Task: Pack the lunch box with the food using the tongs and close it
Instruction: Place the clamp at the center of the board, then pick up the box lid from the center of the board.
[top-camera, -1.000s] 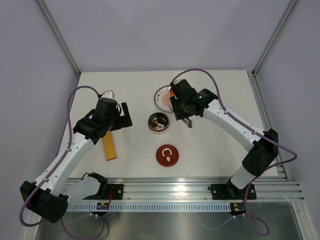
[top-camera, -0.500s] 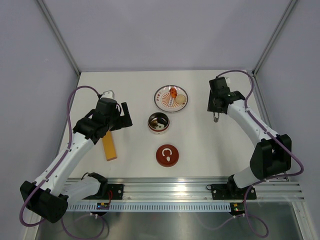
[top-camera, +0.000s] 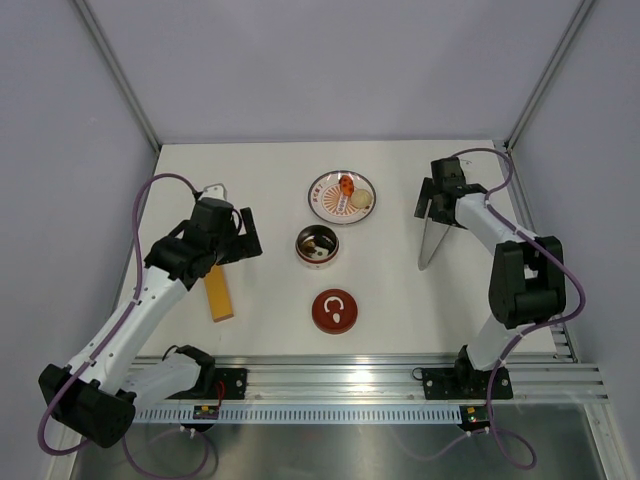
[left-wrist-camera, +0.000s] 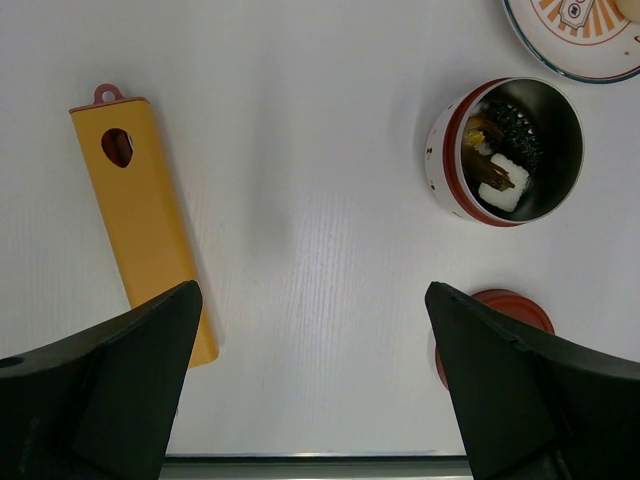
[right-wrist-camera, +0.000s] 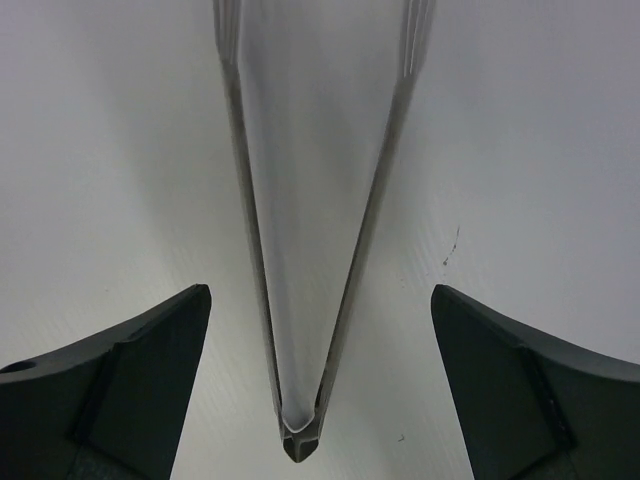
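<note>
right gripper (right-wrist-camera: 320, 290): fingers stand wide apart, clamped on nothing; neither one touches metal.
tongs (top-camera: 429, 243): lie flat and loose on the table (top-camera: 260, 180), directly below the right gripper, their bend sitting between its two fingers.
why so placed: i judge them parked here, well apart from the tin, so the closing step has free room and the tool is easy to pick up.
tongs' long axis: runs straight out ahead of the right gripper, in line with its reach; the two thin arms spread evenly either side of that line.
tongs' pointing: in the right wrist view the closed end is nearest the wrist and the open tips point away. from above the tool is too thin to confirm which end is which, so i rest on the wrist view.
left gripper (left-wrist-camera: 312, 288): fingers wide apart as well, nothing between them, hovering over bare table.
lunch box (left-wrist-camera: 562, 125): upright and uncovered, ahead of the left gripper, off toward the finger on the right of its wrist view; black, brown and pale food (left-wrist-camera: 505, 170) sits inside.
lid (top-camera: 334, 310): flat, mark up, just beside that same finger, nearer than the tin and apart from it.
why the left arm hangs so: open and close to the lid, it looks best placed to lift it onto the tin.
plate (top-camera: 320, 205): beyond the tin from the left gripper; an orange piece (top-camera: 346, 186) and a beige piece (top-camera: 361, 199) lie on it, so packing looks unfinished.
yellow-orange bar (left-wrist-camera: 145, 220): by the left gripper's other finger, lengthwise ahead of it; no part in this.
</note>
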